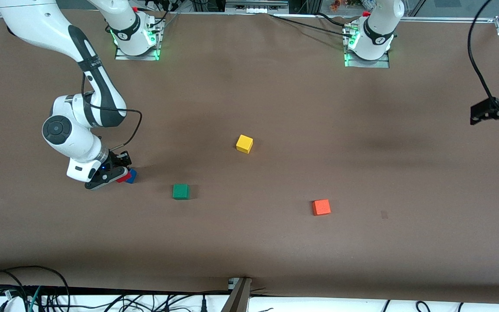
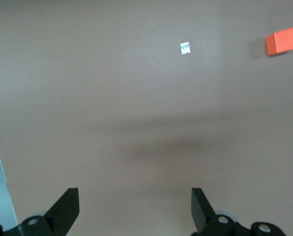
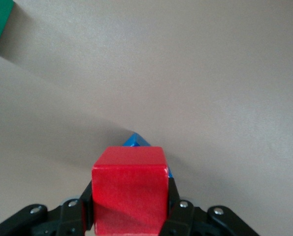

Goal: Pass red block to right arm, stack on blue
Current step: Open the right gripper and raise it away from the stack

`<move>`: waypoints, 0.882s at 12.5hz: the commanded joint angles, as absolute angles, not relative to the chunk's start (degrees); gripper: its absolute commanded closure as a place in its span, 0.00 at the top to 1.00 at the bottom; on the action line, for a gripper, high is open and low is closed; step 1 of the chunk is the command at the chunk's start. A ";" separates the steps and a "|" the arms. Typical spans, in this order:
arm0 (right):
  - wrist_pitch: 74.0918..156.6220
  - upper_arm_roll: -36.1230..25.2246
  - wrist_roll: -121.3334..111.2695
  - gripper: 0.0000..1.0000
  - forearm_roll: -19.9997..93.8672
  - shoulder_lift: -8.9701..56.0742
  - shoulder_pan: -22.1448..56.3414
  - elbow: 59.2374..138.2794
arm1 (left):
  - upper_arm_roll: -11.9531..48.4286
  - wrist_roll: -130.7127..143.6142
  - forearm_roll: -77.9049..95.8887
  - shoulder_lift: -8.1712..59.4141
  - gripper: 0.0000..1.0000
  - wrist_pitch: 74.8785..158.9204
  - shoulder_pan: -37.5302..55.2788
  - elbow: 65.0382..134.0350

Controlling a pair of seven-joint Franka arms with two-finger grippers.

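Red block (image 3: 129, 189) sits between the right gripper's (image 1: 117, 172) 2 fingers, directly on top of the blue block (image 3: 136, 141), whose corner peeks out under it; the fingers flank the red block's sides closely, and whether they press on it or have let go cannot be told. This stack stands toward the right arm's end of the brown table (image 1: 275, 108). Left gripper (image 2: 136, 209) waits with its jaws spread wide and nothing between them, over bare table at the left arm's end. Green block (image 1: 180, 191), yellow block (image 1: 244, 143) and orange block (image 1: 321, 207) lie apart on the table
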State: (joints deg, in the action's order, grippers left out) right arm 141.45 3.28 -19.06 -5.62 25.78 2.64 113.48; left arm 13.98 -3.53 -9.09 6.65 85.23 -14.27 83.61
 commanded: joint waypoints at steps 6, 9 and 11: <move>132.22 4.22 -8.74 1.00 -5.71 15.83 2.55 111.89 | 6.77 7.39 1.22 1.85 1.00 92.29 -8.78 92.89; 121.59 5.10 1.04 1.00 -5.80 8.72 2.72 109.26 | 6.77 6.24 1.76 1.50 1.00 92.29 -9.93 93.52; 110.01 5.18 4.11 1.00 -5.54 4.15 2.90 106.19 | 6.85 6.24 1.76 1.50 1.00 92.20 -10.02 93.17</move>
State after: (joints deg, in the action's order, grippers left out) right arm 118.29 4.82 0.43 -5.57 8.59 3.01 107.74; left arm 6.71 7.49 0.34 3.17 91.32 -9.59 91.83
